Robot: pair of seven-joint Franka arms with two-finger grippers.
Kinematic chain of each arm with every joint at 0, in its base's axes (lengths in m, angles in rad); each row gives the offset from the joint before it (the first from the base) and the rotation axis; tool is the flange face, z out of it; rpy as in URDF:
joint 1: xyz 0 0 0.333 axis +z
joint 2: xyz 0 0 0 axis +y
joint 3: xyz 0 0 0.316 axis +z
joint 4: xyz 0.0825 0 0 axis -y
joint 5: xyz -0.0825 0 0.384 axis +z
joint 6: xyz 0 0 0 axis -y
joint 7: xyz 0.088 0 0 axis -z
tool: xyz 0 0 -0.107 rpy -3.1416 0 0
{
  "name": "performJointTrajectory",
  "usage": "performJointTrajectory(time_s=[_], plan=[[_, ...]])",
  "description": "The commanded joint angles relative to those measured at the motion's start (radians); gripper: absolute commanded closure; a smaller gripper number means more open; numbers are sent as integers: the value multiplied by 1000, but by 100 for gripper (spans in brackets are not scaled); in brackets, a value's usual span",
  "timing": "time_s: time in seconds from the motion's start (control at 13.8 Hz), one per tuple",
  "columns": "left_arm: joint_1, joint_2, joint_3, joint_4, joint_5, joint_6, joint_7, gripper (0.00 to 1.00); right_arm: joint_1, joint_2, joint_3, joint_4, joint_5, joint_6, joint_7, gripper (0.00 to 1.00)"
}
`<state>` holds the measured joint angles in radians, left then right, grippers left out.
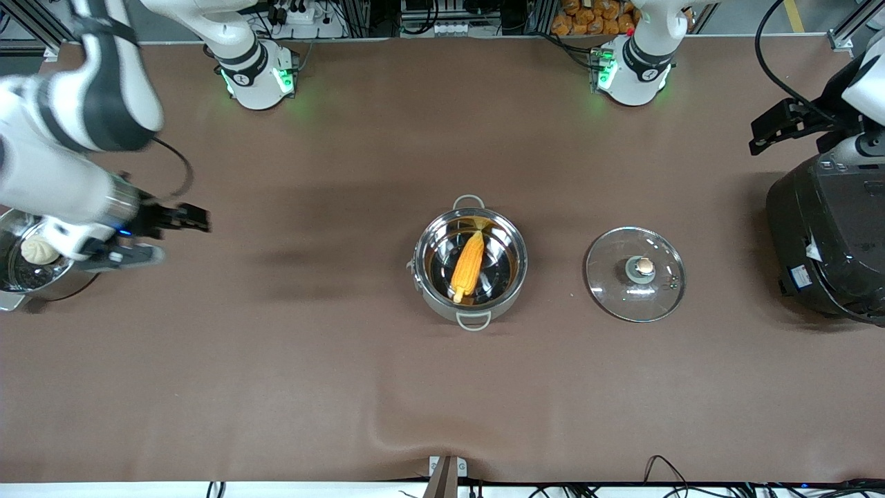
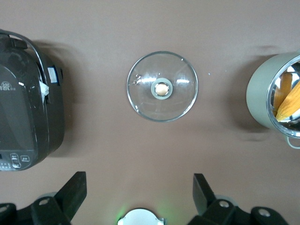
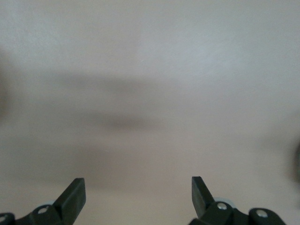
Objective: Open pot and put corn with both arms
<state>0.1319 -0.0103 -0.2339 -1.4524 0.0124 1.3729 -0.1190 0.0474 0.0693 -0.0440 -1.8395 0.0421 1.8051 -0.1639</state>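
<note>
The shallow steel pot stands open in the middle of the table, and the yellow-orange corn lies inside it. Its glass lid lies flat on the cloth beside the pot, toward the left arm's end, knob up. My left gripper is open and empty, up over bare cloth near the lid. Its wrist view shows the lid, the pot's wall, the corn and the open gripper. My right gripper is open and empty over bare cloth at the right arm's end; its wrist view shows only cloth and the open gripper.
A big black rice cooker stands at the left arm's end and also shows in the left wrist view. A second steel pot with a white bun sits at the right arm's end, partly under the right arm.
</note>
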Motion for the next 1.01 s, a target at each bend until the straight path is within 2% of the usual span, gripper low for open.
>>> performJointTrajectory(time_s=[0.0,0.14,0.58,0.94], plan=[[22,-13,2,15,-22,-26,28,0,-92,-65,42,3,-24,-51,-69,0],[22,-25,7,14,-22,-28,30,0,-142,-65,81,116,-22,-171,-49,0],[22,-42,15,1,-22,-49,30,0,-127,-97,84,305,-16,-415,76,0],[18,-42,15,0,-23,-51,28,0,-116,-103,81,327,-16,-402,75,0]])
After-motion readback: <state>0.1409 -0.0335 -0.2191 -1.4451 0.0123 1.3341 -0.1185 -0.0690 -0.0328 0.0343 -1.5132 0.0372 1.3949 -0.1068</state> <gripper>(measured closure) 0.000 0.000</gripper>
